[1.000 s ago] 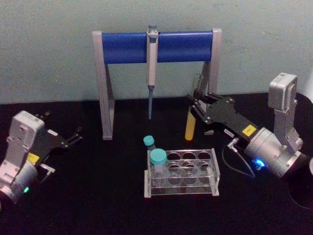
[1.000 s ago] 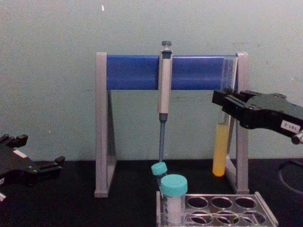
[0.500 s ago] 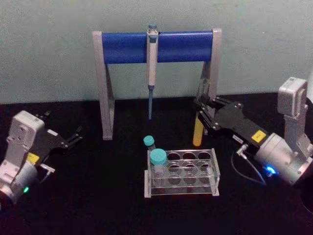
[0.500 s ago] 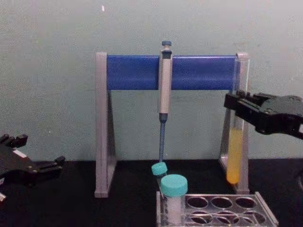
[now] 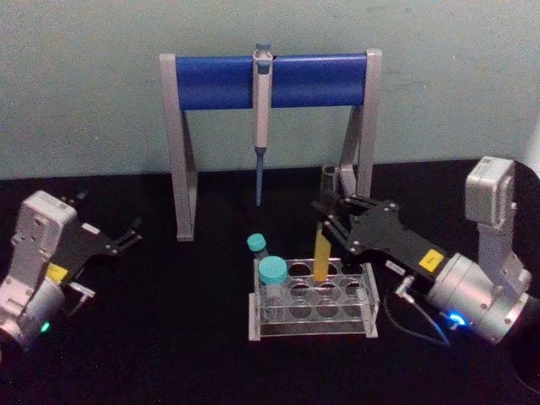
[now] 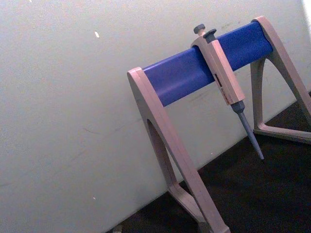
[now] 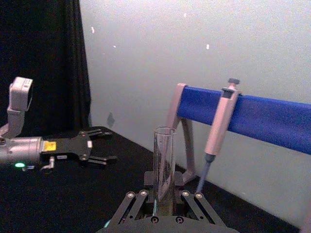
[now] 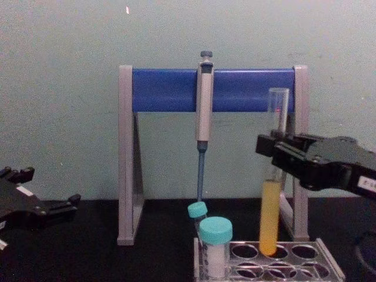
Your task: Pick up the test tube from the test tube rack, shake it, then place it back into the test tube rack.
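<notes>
Right gripper jaws closed on the test tube, gripping the clear glass roughly mid-length. From the right wrist view the two fingers sit either side of the test tube, with the open mouth above them.

Test tube is close to upright, with a slight lean. No cap, and there is yellow liquid in the lower part, below the jaws. In the chest view the test tube has its round bottom at a back-row hole of the test tube rack, with the right gripper well above the top plate. Can't tell how deep the tip sits in the hole.

The other containers are a wide teal-capped tube standing in the rack's left end and a small teal-capped tube tilted just behind it. I can't tell whether that one sits in a hole. The holes next to the test tube look empty, so the glass is apart from both capped tubes.

Clearance: the pipette stand is behind the rack, and its right leg is close behind the gripper body. The pipette hangs from the blue bar, its tip off to the left of the test tube and not touching it. There is open black table in front of the rack and to its left.

Left gripper is over the far left of the table, jaws apart and holding nothing, well apart from the rack.
</notes>
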Controlling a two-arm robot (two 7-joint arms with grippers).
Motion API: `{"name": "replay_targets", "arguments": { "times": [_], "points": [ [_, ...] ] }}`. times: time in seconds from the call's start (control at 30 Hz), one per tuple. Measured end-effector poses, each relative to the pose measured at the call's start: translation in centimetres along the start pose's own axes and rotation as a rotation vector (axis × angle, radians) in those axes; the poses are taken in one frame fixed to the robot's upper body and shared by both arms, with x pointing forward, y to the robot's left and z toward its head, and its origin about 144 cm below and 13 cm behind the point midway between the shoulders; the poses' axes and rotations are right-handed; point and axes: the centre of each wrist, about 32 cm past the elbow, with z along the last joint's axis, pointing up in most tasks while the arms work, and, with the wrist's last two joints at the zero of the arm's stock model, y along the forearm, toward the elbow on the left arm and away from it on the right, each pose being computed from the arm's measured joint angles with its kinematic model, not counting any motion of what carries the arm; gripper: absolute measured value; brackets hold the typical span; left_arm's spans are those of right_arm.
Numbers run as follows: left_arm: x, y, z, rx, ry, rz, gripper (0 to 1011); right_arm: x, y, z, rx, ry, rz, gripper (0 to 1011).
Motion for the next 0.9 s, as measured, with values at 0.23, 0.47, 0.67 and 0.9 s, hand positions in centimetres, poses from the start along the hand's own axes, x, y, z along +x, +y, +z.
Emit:
{"name": "replay_targets", "arguments": {
  "times": [0.23,0.47,0.67,0.9],
  "points": [
    [0.0,0.0,0.0,0.0,0.0,0.0,1001,0.4,1.6,-0.5,0.027,0.008,0.02,223],
    [0.0,0.0,0.0,0.0,0.0,0.0,1001,1.6,3.0,-0.6,0.054,-0.004,-0.003,223],
    [0.0,0.0,0.0,0.0,0.0,0.0,1001,2.3,3.0,-0.6,0.049,-0.017,-0.043,223],
    [0.0,0.0,0.0,0.0,0.0,0.0,1001,2.8,2.5,-0.5,0.049,-0.024,-0.077,223]
  ]
}}
